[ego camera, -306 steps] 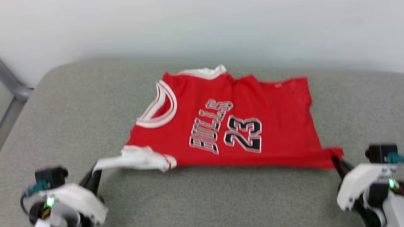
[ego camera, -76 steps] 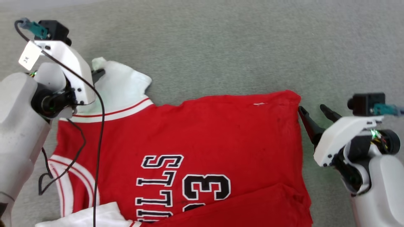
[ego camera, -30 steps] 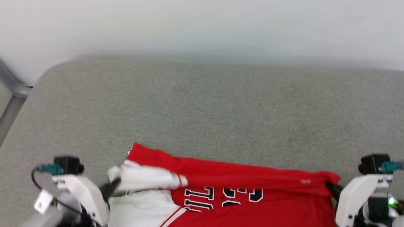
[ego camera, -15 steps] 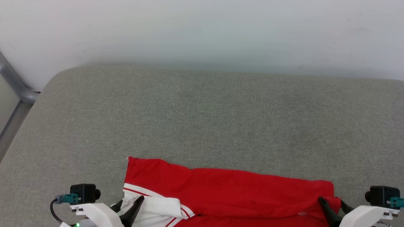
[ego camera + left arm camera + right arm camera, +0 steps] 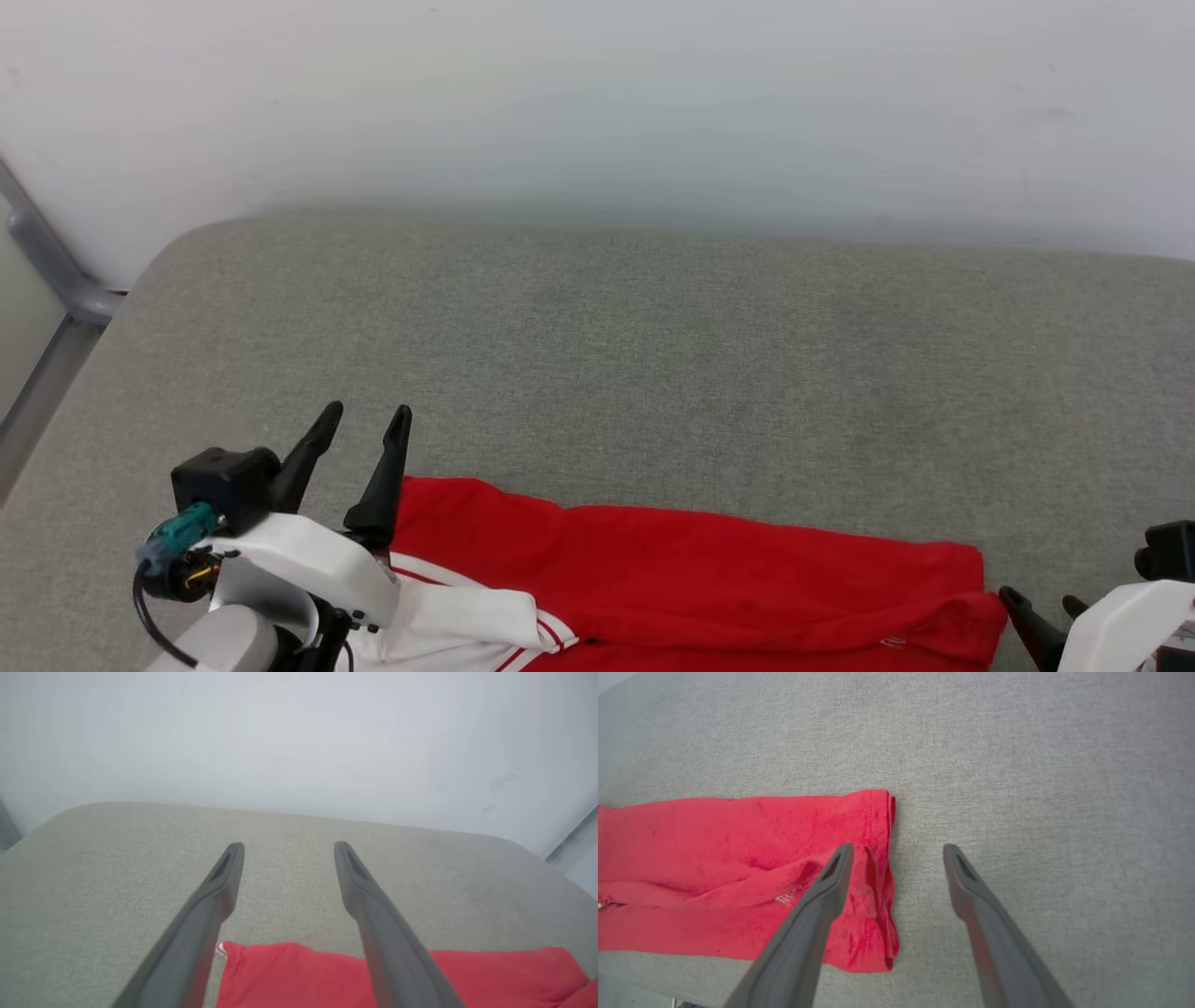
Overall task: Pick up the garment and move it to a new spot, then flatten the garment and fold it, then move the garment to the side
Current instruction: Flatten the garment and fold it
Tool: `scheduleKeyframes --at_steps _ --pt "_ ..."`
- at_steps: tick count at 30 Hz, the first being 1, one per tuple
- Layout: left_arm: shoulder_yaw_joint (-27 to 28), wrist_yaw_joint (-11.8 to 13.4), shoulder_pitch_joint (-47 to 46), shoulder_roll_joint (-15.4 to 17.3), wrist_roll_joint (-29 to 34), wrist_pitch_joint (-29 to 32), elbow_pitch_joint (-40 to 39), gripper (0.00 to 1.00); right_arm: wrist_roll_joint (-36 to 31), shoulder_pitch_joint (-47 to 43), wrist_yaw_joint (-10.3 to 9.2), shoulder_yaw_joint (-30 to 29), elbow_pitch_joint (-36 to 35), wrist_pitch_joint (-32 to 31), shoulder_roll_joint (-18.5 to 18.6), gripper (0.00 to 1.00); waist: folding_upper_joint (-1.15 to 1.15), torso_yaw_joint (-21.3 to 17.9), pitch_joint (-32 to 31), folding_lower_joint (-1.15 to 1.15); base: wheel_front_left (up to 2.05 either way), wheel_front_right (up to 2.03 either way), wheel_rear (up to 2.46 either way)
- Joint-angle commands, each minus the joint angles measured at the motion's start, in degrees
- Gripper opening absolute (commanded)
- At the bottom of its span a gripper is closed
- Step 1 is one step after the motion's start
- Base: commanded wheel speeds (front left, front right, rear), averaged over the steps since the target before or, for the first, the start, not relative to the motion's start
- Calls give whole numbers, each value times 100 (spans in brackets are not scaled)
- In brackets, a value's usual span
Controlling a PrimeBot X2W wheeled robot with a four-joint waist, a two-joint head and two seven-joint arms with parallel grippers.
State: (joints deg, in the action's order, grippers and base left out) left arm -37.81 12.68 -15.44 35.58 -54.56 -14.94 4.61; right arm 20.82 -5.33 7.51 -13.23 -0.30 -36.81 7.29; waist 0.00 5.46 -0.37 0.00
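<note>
The garment (image 5: 691, 569) is a folded red band lying along the near edge of the grey cushion (image 5: 653, 355), with a white striped panel (image 5: 457, 627) at its left end. My left gripper (image 5: 366, 413) is open and lifted above the garment's far left corner, holding nothing. In the left wrist view the left gripper (image 5: 288, 847) points toward the wall, with the garment (image 5: 289, 975) below its fingers. My right gripper (image 5: 1038, 599) is open just off the garment's right end. The right wrist view shows the right gripper (image 5: 898, 849) straddling the right edge of the garment (image 5: 714, 858).
A pale wall (image 5: 597, 93) rises behind the cushion. A grey metal rail (image 5: 47, 271) runs down at the far left, past the cushion's rounded corner. The cushion's near edge (image 5: 654, 989) lies just below the garment in the right wrist view.
Both grippers have opened and let go of the garment, which now rests folded on the cushion. The left gripper has risen above the garment's left corner. The head view has tilted a little.
</note>
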Motion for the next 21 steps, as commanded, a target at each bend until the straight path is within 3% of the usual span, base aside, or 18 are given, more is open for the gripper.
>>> scheduleKeyframes --at_steps 1,5,11,20,21 --pt "286 90 229 -133 453 -29 -206 100 -59 42 -5 42 -126 -258 46 100 0 55 60 0 0 0 0" --pt "733 143 481 -365 1146 -29 -559 100 -156 -14 -5 67 -200 -531 29 100 0 177 185 0 0 0 0" --pt "991 98 730 -548 1644 -27 -809 100 -229 -99 -5 8 -57 -643 -112 100 0 344 368 0 0 0 0" --pt "1240 -56 977 -742 1977 -25 -989 100 -4 88 -3 314 729 -748 -310 100 0 421 632 0 0 0 0" --pt "1254 -79 984 -759 2006 -25 -983 100 32 129 -3 362 813 -782 -316 85 0 420 639 0 0 0 0"
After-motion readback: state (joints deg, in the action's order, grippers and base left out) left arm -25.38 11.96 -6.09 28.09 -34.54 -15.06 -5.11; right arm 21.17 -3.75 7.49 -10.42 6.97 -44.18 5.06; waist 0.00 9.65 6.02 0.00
